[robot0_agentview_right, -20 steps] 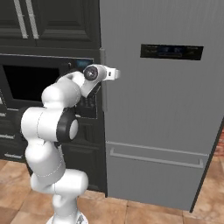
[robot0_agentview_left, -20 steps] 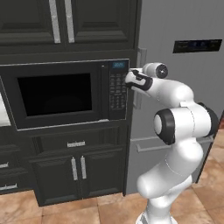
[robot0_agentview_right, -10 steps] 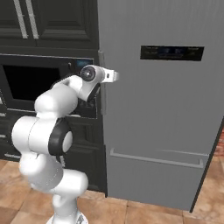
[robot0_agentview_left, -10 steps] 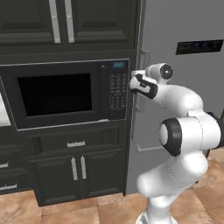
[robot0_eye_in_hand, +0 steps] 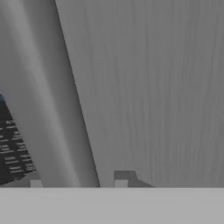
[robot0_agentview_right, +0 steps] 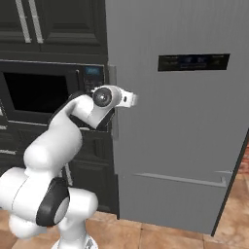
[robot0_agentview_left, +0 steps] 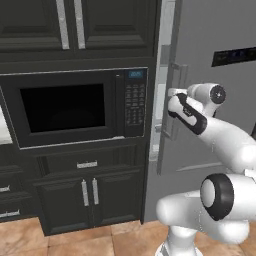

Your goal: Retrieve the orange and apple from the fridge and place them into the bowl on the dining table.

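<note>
fridge [robot0_agentview_right: 180, 121]: tall grey metal box to the right of the dark cabinets, black display panel high on its door; the door stands cracked open a little at its left edge, seen from the left base view as a pale strip between door and cabinet.
handle [robot0_agentview_left: 171, 112]: long upright bar along the door's left edge, just beside the microwave.
gripper [robot0_agentview_left: 172, 102]: up at the handle at about the microwave's height, wrist turned toward the door.
jaws: pressed in on the handle; in the hand view the two tips sit either side of the grey bar, very close to the door face.
arm [robot0_agentview_right: 63, 136]: white, bent in an arc from the base up to the door edge.
microwave [robot0_agentview_left: 70, 107]: black, built into the cabinets left of the fridge, door closed, keypad on its right side.
cabinets [robot0_agentview_left: 75, 200]: dark, drawers and doors with silver pulls above and below the microwave.
floor [robot0_agentview_right: 160, 236]: tan tile.
</note>
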Available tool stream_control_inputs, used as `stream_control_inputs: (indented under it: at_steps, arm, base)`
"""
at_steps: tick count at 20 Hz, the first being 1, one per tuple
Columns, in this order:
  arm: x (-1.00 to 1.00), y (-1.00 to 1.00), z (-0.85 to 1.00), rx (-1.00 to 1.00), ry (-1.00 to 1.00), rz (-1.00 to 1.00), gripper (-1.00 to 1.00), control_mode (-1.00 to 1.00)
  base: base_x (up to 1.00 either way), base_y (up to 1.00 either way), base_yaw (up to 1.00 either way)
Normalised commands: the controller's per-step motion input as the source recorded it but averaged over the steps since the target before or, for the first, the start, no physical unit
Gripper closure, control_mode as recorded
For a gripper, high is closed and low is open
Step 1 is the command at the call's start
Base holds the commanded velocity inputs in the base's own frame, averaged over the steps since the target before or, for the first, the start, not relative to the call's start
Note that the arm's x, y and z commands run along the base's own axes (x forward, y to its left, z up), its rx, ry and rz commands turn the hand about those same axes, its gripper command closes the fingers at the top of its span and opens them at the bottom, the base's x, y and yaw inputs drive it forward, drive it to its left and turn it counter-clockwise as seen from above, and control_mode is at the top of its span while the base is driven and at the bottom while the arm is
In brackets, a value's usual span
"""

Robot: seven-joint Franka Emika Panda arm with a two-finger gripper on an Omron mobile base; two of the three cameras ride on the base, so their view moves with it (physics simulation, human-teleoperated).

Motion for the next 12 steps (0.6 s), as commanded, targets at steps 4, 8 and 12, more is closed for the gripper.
stream_control_inputs:
  at_steps: [4,8,12]
  arm:
    - [-1.00,-1.00,0.38,0.20,0.15,-0.07,1.00,-1.00]
    - [-1.00,-1.00,0.38,0.19,0.16,-0.05,1.00,-1.00]
    - [-1.00,-1.00,0.35,0.17,0.15,-0.02,1.00,-1.00]
  base:
    - [0.00,0.00,0.00]
    - [0.00,0.00,0.00]
    - [0.00,0.00,0.00]
